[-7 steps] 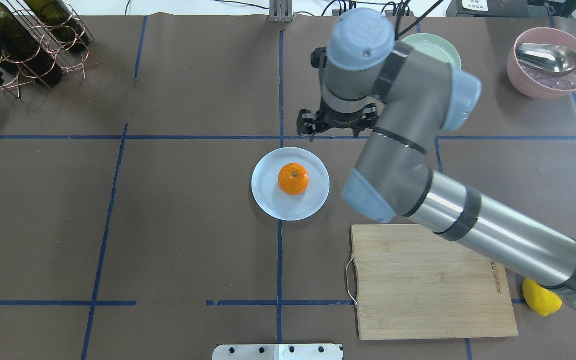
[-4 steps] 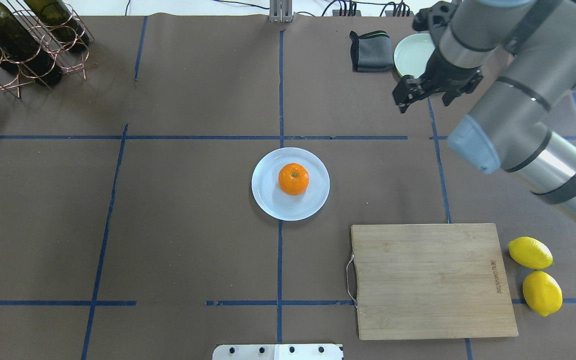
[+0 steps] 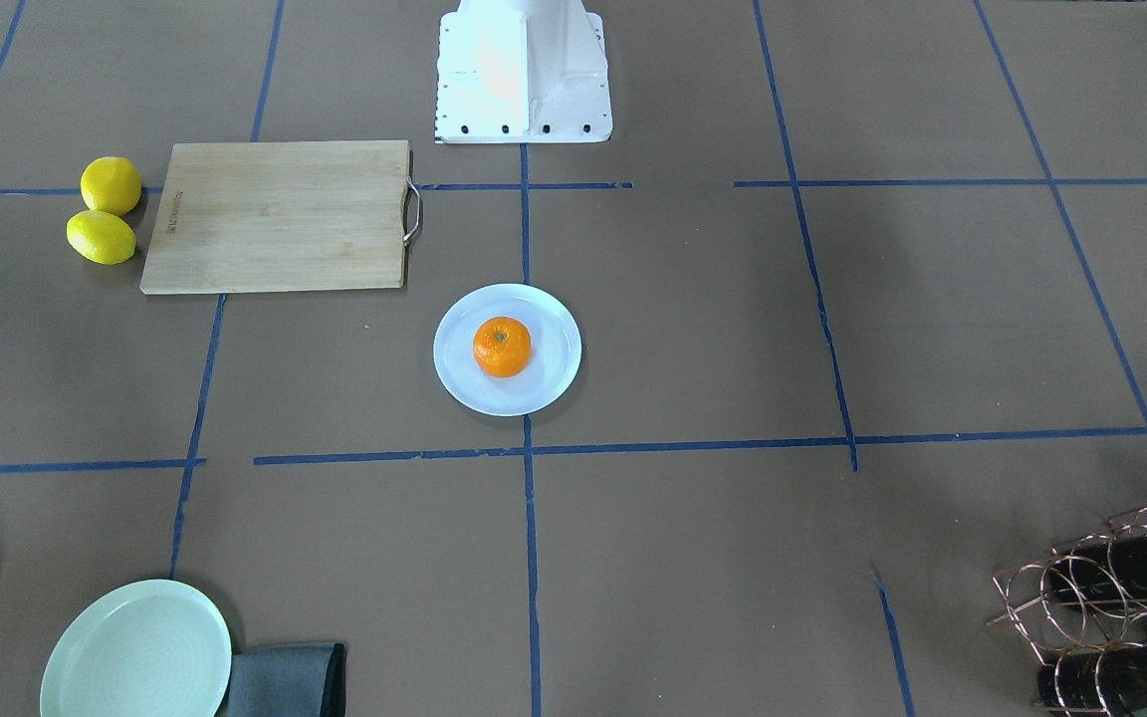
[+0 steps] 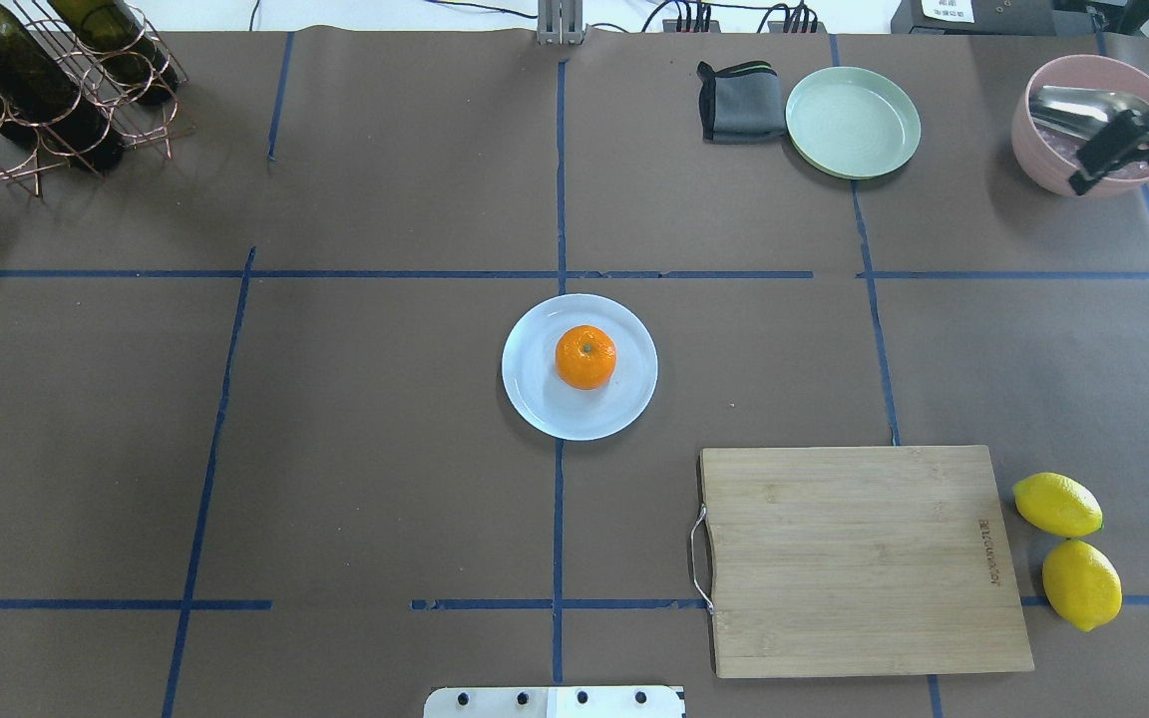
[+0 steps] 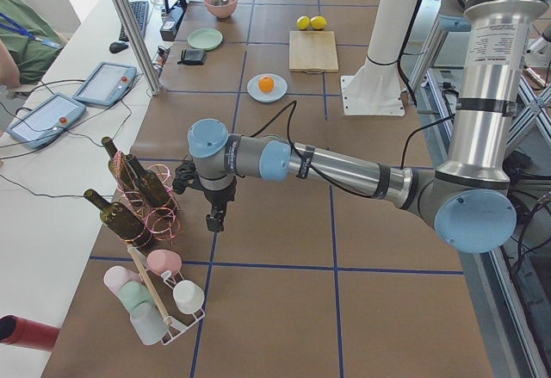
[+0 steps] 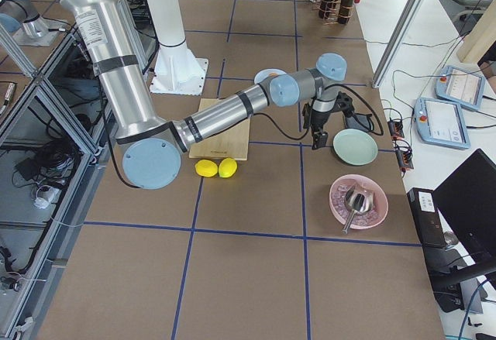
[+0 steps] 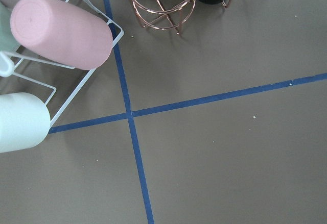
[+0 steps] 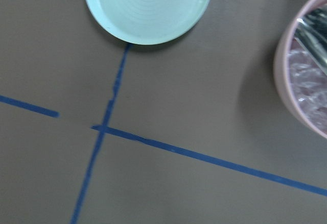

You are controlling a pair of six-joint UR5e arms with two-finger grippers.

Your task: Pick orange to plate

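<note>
The right gripper [image 6: 316, 140] hangs over bare table. Just ahead of it, away from the robot, lies the larger plate [image 4: 853, 122], with a folded cloth [image 4: 737, 103] on that plate's left, seemingly touching its rim. To the gripper's right stands the bowl [image 4: 1038, 150], a spoon [image 4: 1083, 105] resting in it. Behind the gripper, toward the robot, lies the cutting board [image 4: 859, 558], with two lemons [image 4: 1057, 504] just beside its right edge. Well to the gripper's left, the orange [image 4: 585, 357] sits on the plate [image 4: 535, 399].

The left gripper [image 5: 213, 221] hangs near the bottle rack [image 4: 86, 90], with the cup rack [image 5: 159, 300] on its left.
</note>
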